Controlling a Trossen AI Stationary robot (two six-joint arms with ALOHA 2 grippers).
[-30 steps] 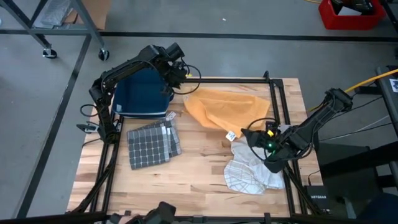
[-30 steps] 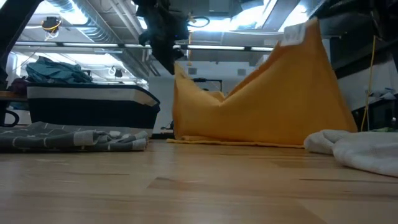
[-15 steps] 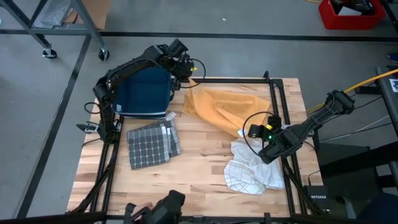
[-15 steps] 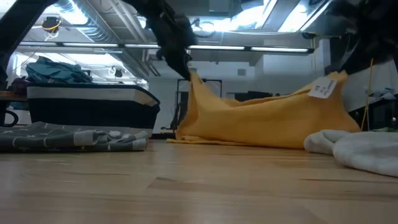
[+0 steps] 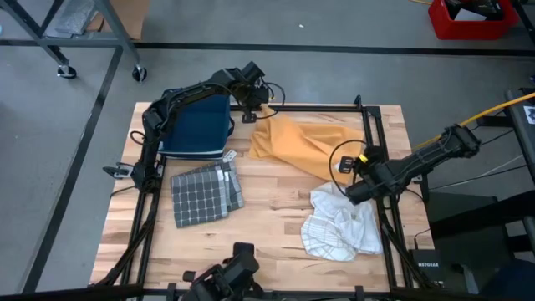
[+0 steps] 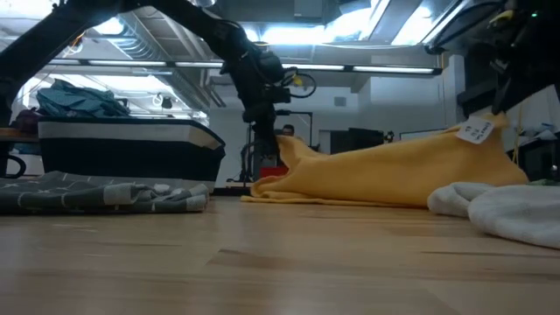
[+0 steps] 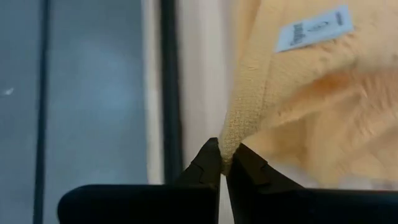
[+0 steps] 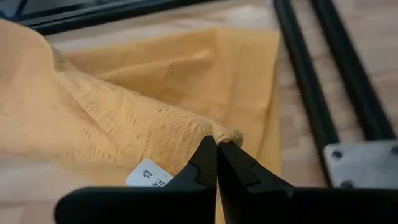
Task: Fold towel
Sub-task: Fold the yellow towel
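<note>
2 grippers pinch orange towel (image 5: 305, 142) corners.

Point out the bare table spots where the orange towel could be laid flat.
Bare wood runs along the near edge of the table, between the grey checked towel and the white cloth. The far half is crowded: blue bin, orange towel, both end effectors.

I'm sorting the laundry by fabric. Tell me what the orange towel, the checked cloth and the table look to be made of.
Orange towel: soft woven cotton or terry, matte; the wrist views show a nubby looped weave and a sewn label.
Checked cloth: thin woven fabric, grey with pale grid lines, folded flat; fibre unclear.
Table: wood, probably butcher-block, with visible planks and a light sheen.
</note>
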